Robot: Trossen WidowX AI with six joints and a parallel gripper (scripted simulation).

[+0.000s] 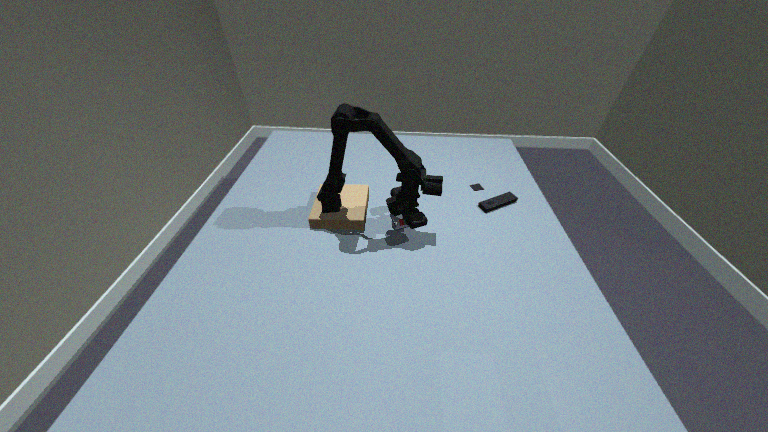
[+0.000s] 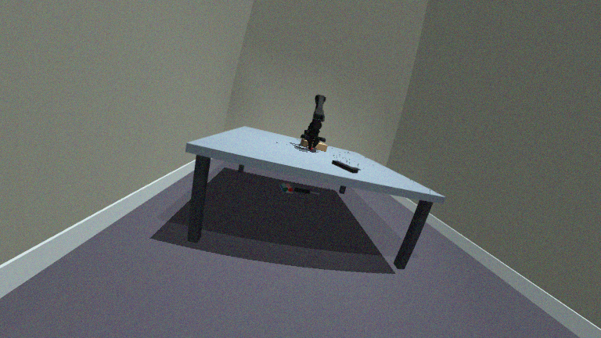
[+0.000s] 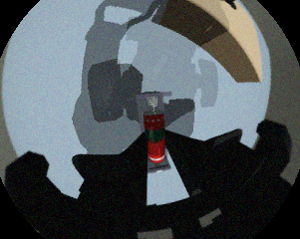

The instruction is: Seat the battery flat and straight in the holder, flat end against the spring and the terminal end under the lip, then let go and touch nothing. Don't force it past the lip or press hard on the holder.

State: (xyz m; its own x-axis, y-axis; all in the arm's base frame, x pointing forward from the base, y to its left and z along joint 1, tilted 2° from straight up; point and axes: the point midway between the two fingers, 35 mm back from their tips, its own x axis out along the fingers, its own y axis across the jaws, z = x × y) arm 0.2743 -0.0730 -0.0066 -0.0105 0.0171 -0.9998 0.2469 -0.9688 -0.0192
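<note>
Battery [image 3: 155, 138], red w/ green band, sits clamped in the jaws, long axis running straight out ahead of them, pale-rimmed end back, low over the counter [image 1: 351, 314]. Holder [image 1: 497, 201] likely the dark slab well off to the jaws' side; wrist view misses it, top view shows it. Arm [image 1: 390, 147] must just seat the battery.

A matt pale-blue table top [image 1: 351, 319] is shown; the arm's base block [image 1: 348, 206] looks like unfinished wood, and the battery [image 3: 155, 139] is glossy red.
</note>
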